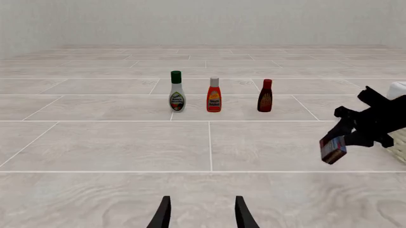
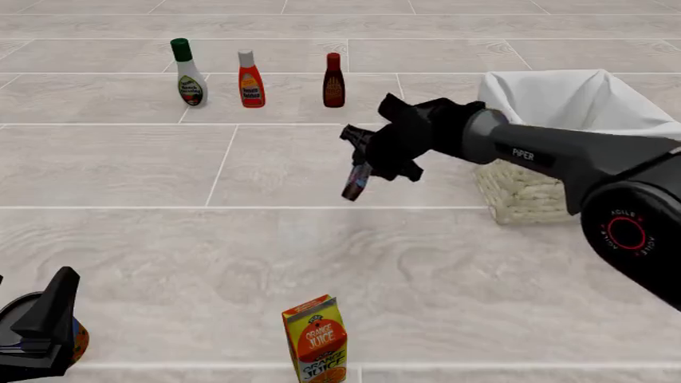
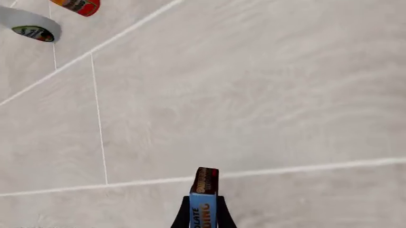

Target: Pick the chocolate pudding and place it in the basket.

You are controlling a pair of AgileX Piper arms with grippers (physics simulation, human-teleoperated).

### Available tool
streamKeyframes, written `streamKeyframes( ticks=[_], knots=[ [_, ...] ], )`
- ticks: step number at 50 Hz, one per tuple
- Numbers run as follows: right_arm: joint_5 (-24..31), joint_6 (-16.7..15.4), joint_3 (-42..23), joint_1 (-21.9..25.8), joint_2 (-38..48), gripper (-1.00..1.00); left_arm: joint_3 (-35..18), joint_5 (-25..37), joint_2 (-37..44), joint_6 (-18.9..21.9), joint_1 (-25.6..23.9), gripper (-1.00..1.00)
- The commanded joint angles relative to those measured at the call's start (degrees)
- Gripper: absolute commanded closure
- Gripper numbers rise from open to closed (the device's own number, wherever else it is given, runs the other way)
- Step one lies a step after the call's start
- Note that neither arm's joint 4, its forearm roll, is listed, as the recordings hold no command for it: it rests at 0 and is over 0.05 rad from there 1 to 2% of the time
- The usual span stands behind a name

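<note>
Left wrist view: the left gripper (image 1: pixel 201 213) sits spread and empty. Across the tiles, the small dark-brown chocolate pudding carton (image 1: pixel 332 148) hangs from the black right gripper (image 1: pixel 343 137). Front view: carton clamped, tilted, off the floor, left of the pale wicker basket (image 2: pixel 521 191) (white liner). Right wrist view: fingers (image 3: pixel 182 219) pinch its blue face.

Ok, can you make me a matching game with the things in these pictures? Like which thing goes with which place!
Things:
1. chocolate pudding
2. basket
3. orange juice carton
4. green-capped bottle

Places:
A. far end of the bottle row, leftmost
B. nearest the front camera, standing upright
C. held in the right gripper
D. on the right, white cloth inside

Pairs: 1-C, 2-D, 3-B, 4-A
</note>
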Motion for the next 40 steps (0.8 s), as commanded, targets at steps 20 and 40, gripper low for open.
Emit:
streamKeyframes(
  ticks=[20, 40],
  knots=[
    [-1.2, -10.0, -0.7, -2.0, -11.0, 1.0, 0.0, 0.0, 0.0, 0.0, 0.0, -1.0],
    [-4.9, -19.7, 2.0, -9.1, -21.4, 1.0, 0.0, 0.0, 0.0, 0.0, 0.0, -1.0]
  ],
)
